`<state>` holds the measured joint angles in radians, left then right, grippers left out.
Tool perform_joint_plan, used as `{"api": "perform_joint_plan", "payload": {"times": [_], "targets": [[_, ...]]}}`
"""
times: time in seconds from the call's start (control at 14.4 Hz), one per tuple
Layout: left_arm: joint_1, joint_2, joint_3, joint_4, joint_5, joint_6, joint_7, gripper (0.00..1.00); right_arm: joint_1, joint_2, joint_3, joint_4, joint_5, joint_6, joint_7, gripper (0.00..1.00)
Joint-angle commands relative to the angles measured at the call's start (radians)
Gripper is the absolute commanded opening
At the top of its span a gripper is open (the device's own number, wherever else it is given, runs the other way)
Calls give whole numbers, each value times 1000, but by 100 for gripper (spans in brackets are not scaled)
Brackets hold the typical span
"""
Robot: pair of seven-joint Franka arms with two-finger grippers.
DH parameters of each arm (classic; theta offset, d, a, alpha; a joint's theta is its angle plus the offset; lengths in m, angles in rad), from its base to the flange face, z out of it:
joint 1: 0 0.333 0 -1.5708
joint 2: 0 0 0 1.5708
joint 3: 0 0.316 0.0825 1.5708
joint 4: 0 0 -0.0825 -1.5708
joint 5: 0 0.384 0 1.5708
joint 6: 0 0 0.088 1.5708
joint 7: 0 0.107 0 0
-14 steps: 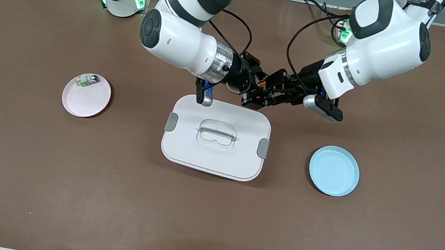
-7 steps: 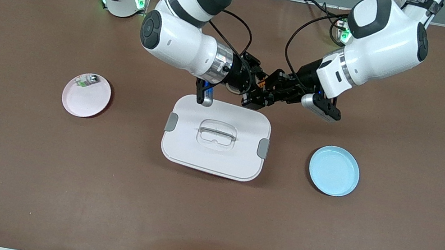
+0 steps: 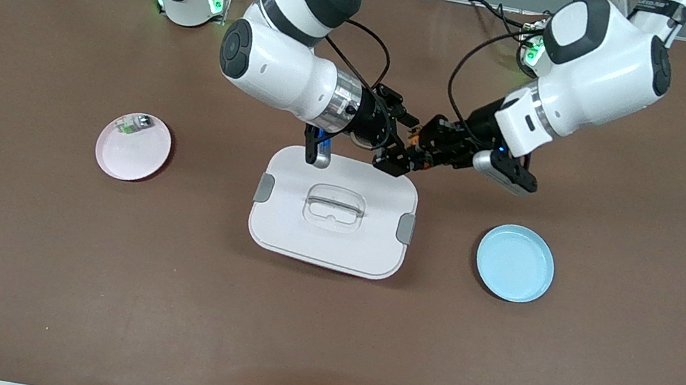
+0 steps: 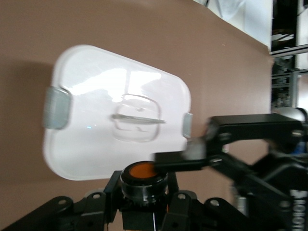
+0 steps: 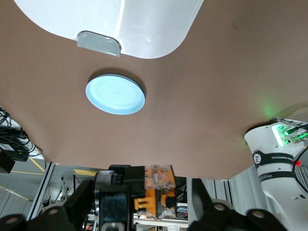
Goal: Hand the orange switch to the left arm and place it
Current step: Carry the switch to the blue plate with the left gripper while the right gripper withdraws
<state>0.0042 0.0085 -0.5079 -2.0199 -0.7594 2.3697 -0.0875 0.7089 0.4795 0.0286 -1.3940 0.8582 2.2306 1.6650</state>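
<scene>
The orange switch (image 3: pixel 415 140) is gripped in my left gripper (image 3: pixel 420 145), in the air over the table beside the box's edge nearest the robot bases. In the left wrist view the switch (image 4: pixel 143 172) shows its round orange end between the shut jaws of the left gripper (image 4: pixel 144 195). My right gripper (image 3: pixel 398 134) is open, with its fingers spread around the switch. In the right wrist view the switch (image 5: pixel 156 192) sits between the right gripper's (image 5: pixel 144 199) spread fingers, with a gap at one side. The white box (image 3: pixel 288 225) lies under and nearer the camera.
A blue plate (image 3: pixel 514 263) lies toward the left arm's end and also shows in the right wrist view (image 5: pixel 115 94). A pink plate (image 3: pixel 133 159) toward the right arm's end holds a small green-white-silver part (image 3: pixel 135 124). The box fills much of the left wrist view (image 4: pixel 96 120).
Both hands have shifted slightly toward the left arm's end, staying together over the box's edge. The switch stays in the left gripper; the right gripper's fingers stay spread.
</scene>
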Motion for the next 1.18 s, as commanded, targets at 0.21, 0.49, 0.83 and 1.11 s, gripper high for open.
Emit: {"api": "perform_joint_plan", "payload": {"times": [0.21,0.49,0.83,1.11], "targets": [[91,7,-1,9,148,-26,5,0,-3,-5,-7,12,-14,-35,2,100],[157,59,-1,9,462,-37,93,0,-25,-50,-10,0,-169,-128,-78,100],[249,165,-1,9,743,-37,438,0,-185,-168,-12,-45,-264,-448,-339,100],[286,261,-1,23,934,-26,635,0,-281,-248,-12,-75,-474,-667,-658,100]]}}
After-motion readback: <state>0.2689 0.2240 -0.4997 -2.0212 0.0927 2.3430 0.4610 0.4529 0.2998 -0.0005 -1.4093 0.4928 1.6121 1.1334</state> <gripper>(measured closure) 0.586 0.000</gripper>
